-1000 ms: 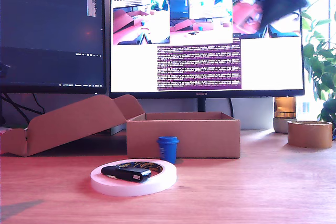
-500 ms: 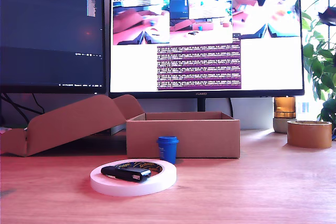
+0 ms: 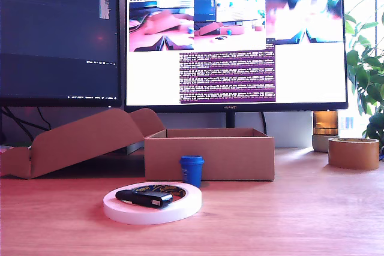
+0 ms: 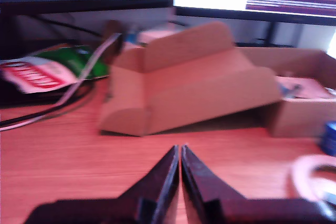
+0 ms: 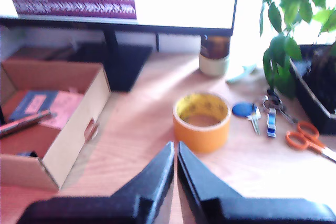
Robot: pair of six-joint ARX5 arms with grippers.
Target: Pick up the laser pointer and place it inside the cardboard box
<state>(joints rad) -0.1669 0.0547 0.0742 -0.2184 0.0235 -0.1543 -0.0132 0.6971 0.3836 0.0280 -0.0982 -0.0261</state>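
**Pen already in the box, both claws empty**

Exterior view shows no arm at all: just the cardboard box [image 3: 209, 157] standing in front of the big monitor [image 3: 236, 45], a small blue cup [image 3: 192, 169] just in front of its near wall, and a white tape ring [image 3: 152, 202] with a stubby black gadget [image 3: 144, 197] lying across it. From this low angle the inside of the box is hidden.

The second wrist view settles the matter. It looks down into the box [image 5: 67, 145], and a slim pen-shaped thing, which I take for the laser pointer [image 5: 25, 123], lies on the floor of the box beside a pinkish card [image 5: 59, 109]. The picture is soft, so I would not swear to its bands. My second gripper [image 5: 175, 153] has its jaws pressed together with nothing between them, hanging above bare desk between the box and the orange tape roll [image 5: 202, 120].

My first gripper [image 4: 180, 156] is likewise closed and empty, facing the flat folded cardboard piece [image 4: 189, 80], with the box [image 4: 302, 95] just beyond it.

To my eye the placing is done and this is the retreat. What is left calls for little: keep both arms high and clear of the box walls and the cup, and settle away from the desk.
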